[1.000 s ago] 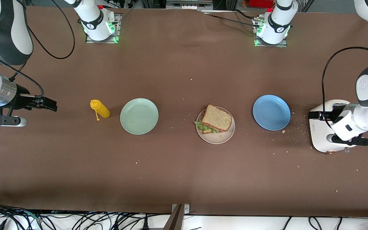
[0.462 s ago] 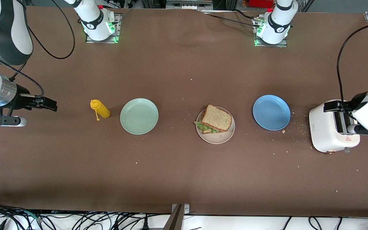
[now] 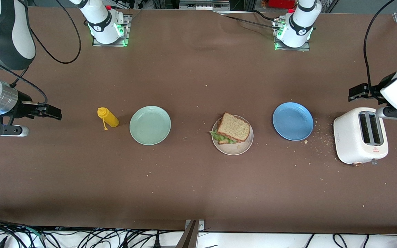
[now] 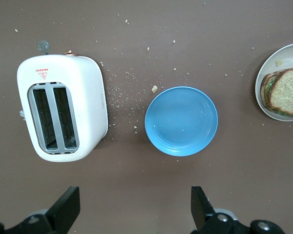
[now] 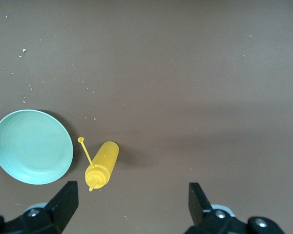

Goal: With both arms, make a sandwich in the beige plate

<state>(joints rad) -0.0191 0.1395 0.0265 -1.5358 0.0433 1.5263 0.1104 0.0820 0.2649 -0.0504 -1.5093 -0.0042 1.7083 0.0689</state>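
text: none legible | toaster (image 4: 63, 107): red triangle mark, lettering unreadable

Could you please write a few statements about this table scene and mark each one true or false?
1. The sandwich sits on the beige plate. True.
2. The yellow squeeze bottle stands upright. False: it lies on its side beside the mint-green plate, toward the right arm's end of the table.
3. The blue plate holds a slice of bread. False: nothing lies on it.
4. The toaster has bread in its slots. False: both slots show empty in the left wrist view.
5. The left end effector is open and holds nothing. True.
6. The right end effector is open, up over the table near the bottle's end. True.
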